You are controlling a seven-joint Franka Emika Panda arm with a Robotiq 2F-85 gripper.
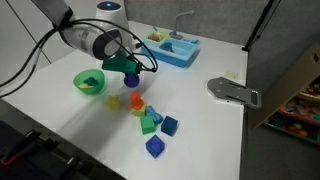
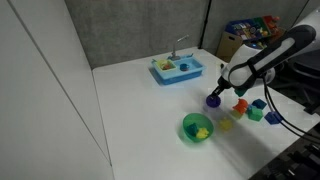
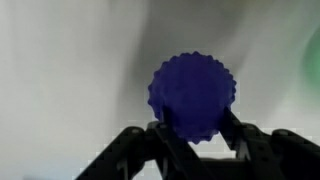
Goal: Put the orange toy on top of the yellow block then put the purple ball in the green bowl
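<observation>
Clasping purple ball (image 3: 192,95), seemingly aloft, near green bowl (image 2: 188,124)

Bare table (image 2: 130,100) around green bowl (image 1: 88,81); block cluster (image 1: 152,122) near, blue sink (image 1: 175,50) well apart.

Place: a robot laboratory or test room, by the look of it, not a home for all the playthings.

Evidence, from where I stand:
- a robot arm (image 1: 90,40) reaching over a plain white table (image 1: 215,135)
- black cables (image 1: 25,60) looping off the arm
- a bare grey wall closing the back
- a white board (image 2: 40,90) screening one side

Props set out on the table:
- blue toy sink (image 1: 175,48)
- green bowl (image 1: 78,78)
- loose coloured blocks (image 1: 158,125)

Beyond the table — a shelf of bright boxes and toys (image 1: 295,108), too blurred to itemise.
</observation>
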